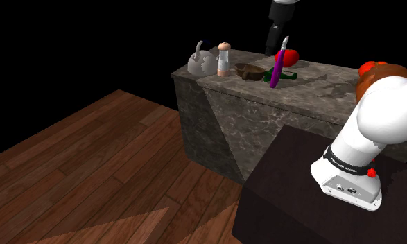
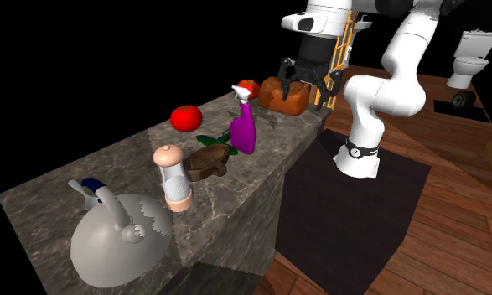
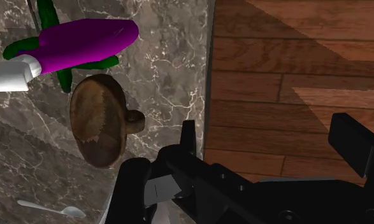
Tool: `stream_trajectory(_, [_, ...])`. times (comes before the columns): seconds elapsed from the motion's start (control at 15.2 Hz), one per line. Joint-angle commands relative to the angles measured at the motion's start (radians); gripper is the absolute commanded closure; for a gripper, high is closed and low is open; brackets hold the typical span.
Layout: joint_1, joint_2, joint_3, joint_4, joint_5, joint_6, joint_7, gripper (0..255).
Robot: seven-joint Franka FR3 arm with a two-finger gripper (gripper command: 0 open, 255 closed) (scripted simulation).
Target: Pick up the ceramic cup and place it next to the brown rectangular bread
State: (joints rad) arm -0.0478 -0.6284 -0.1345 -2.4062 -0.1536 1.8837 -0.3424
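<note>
The cup point(image 3: 99, 121) is brown with a small handle. It stands on the marble counter point(image 3: 160, 63) beside a purple spray bottle point(image 3: 83, 41). I also see the cup point(image 2: 209, 161) mid-counter, and again cup point(image 1: 249, 71) past the grinder. The brown bread point(image 2: 284, 96) lies at the counter end nearest the arm, and bread point(image 1: 362, 86) shows partly behind the arm. My gripper point(image 2: 302, 84) hangs open and empty above the counter's edge, between cup and bread. The gripper point(image 3: 268, 143) is off to the cup's handle side, and the gripper point(image 1: 271, 47) is high above the counter.
A grey kettle point(image 2: 122, 239) and a grinder point(image 2: 173, 176) stand at the counter's far end. A red tomato point(image 2: 185, 117) sits near the back edge, another red thing point(image 2: 248, 87) by the bread. A spoon point(image 3: 51, 209) lies near the cup. Wooden floor point(image 3: 294, 76) lies below.
</note>
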Motion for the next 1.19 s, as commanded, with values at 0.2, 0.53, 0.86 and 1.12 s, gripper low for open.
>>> stream_trajectory(0.2, [-0.007,0.133,-0.103,0.010,-0.009,0.147,-0.123,0])
stream_trajectory(0.53, [0.000,0.296,-0.201,0.059,0.027,0.274,-0.257,0])
stream_trajectory(0.86, [0.012,0.485,-0.287,0.146,0.125,0.375,-0.421,0])
stream_trajectory(1.12, [0.005,0.653,-0.328,0.245,0.251,0.426,-0.573,0])
